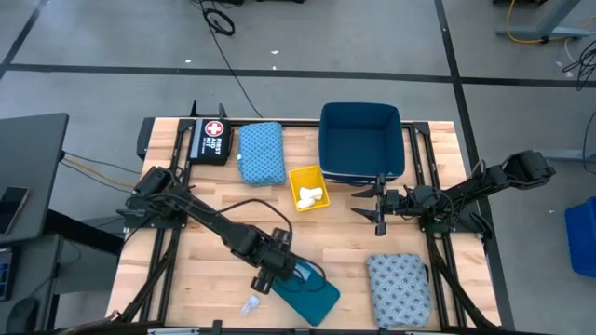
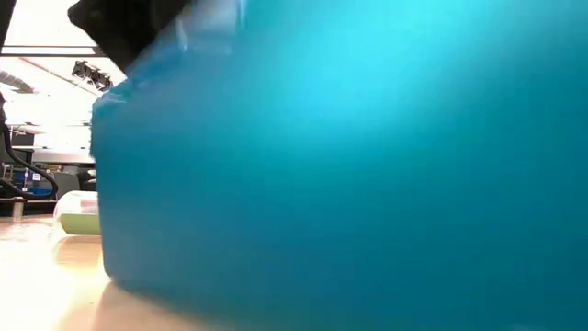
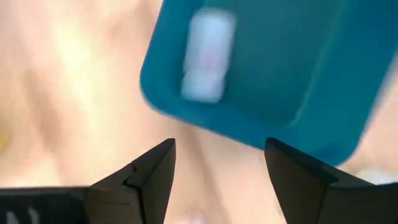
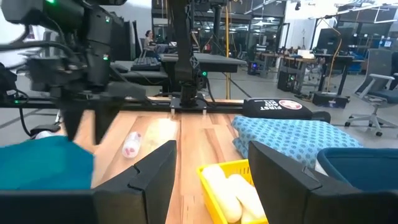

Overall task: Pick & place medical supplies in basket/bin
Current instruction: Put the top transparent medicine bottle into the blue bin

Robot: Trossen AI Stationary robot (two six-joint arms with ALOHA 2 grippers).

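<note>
A teal tray (image 1: 315, 296) stands near the table's front edge, and its wall fills the low view (image 2: 349, 165). A small clear bottle (image 3: 208, 56) lies inside it. My left gripper (image 1: 272, 277) hovers open and empty just above the tray's left end; its fingers (image 3: 152, 180) frame the tray's edge in the left wrist view. My right gripper (image 1: 372, 207) is open and empty at mid-table, just right of a yellow bin (image 1: 309, 186) holding white rolls (image 4: 233, 193). A small clear bottle (image 1: 250, 305) lies on the table left of the tray.
A blue patterned pad (image 1: 261, 154) and a black case with a red-and-white cross (image 1: 212, 140) lie at the far left. A large dark blue bin (image 1: 361, 140) stands at the far middle. A grey-blue patterned pad (image 1: 399, 288) lies at the near right.
</note>
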